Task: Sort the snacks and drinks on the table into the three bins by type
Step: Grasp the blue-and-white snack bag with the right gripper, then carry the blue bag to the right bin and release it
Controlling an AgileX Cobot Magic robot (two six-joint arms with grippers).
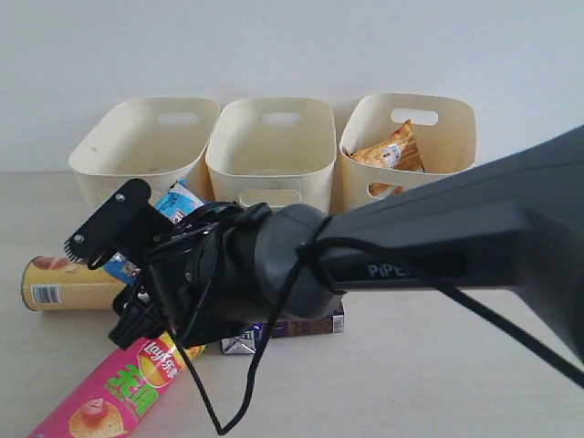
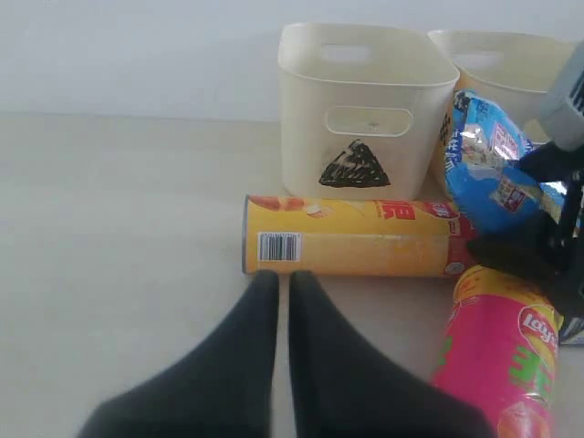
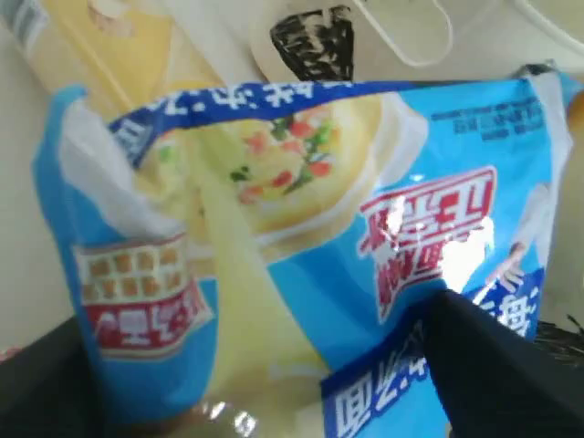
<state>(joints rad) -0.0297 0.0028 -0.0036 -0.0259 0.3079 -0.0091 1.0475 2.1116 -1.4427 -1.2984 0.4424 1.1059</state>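
Observation:
My right gripper (image 3: pixel 265 383) reaches across to the left and stands open, one finger (image 3: pixel 497 365) on either side of the blue-and-white bag (image 3: pixel 301 237). That bag (image 1: pixel 178 202) leans up by the left bin (image 1: pixel 146 137). A yellow can (image 1: pixel 64 283) and a pink can (image 1: pixel 109 392) lie on the table (image 1: pixel 438 365). My left gripper (image 2: pixel 283 278) is shut and empty, its tips well away from the yellow can (image 2: pixel 351 239). An orange bag (image 1: pixel 388 151) sits in the right bin (image 1: pixel 447 119). The middle bin (image 1: pixel 271 137) looks empty.
A dark purple carton (image 1: pixel 310 325) and a blue-and-white carton (image 1: pixel 239 342) lie under the right arm (image 1: pixel 456 246), mostly hidden. The left bin (image 2: pixel 360 109) carries a black triangle scribble. The pink can (image 2: pixel 502 356) lies beside the right gripper.

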